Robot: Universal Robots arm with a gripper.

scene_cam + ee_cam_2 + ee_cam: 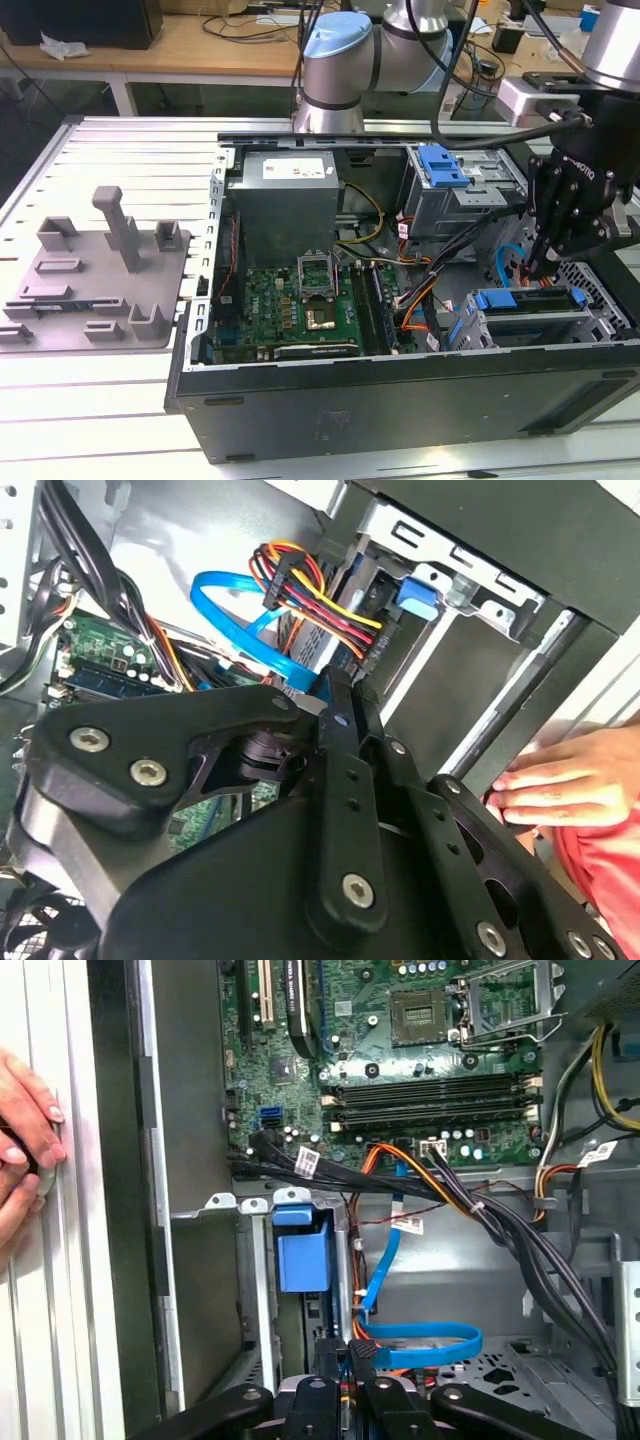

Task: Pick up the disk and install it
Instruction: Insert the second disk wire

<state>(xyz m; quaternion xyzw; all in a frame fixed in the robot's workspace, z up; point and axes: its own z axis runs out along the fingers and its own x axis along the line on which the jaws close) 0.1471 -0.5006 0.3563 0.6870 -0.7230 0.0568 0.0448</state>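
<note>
The disk [528, 322] already sat in its bay at the near corner of the computer case [400, 410], the gripper [540, 268] poised just above it, jaws pressed together on a cable, seemingly little left undone.

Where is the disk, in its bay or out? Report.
In: the disk sits in the drive cage, below the gripper. Fully seated: cannot tell.

One open computer case [400, 400], one grey metal box [288, 205], one motherboard [290, 310], one person's hand [570, 780]
</note>
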